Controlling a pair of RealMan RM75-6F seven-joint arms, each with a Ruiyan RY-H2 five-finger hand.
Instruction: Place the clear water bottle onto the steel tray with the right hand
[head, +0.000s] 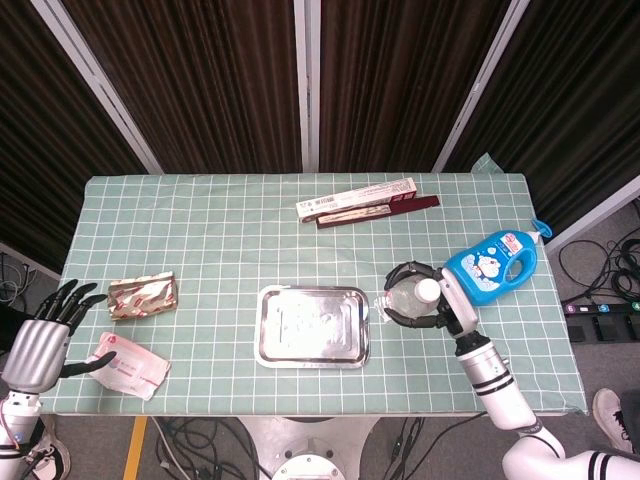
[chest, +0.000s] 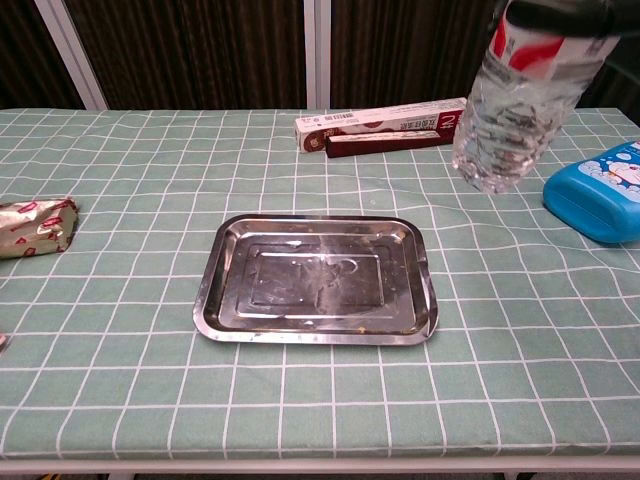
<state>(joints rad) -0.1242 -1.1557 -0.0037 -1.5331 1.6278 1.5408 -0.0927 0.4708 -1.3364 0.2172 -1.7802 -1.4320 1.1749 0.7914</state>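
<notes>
Right hand (head: 425, 305) has its dark fingers (head: 400, 272) curled round the clear water bottle (chest: 515, 100), holding it up off the table (head: 220, 225) with its white cap toward the ceiling. From the chest view the bottle hangs in the air just right of the steel tray (chest: 316, 278), its base above the cloth and not yet over the metal; the red-and-white label sits near the top of the frame. The tray lies flat near the middle of the green checked cloth, with nothing in it.

Over on the far side, the left hand (head: 42, 340) hovers over the table's edge with its fingers spread and nothing in them, close beside a pink-and-white packet (head: 128, 366). A shiny foil packet (head: 142, 295) lies a little further in. A blue detergent bottle (head: 492, 262) lies on its side near the right hand, and a long box (head: 357, 200) with a dark red strip beside it sits toward the far edge.
</notes>
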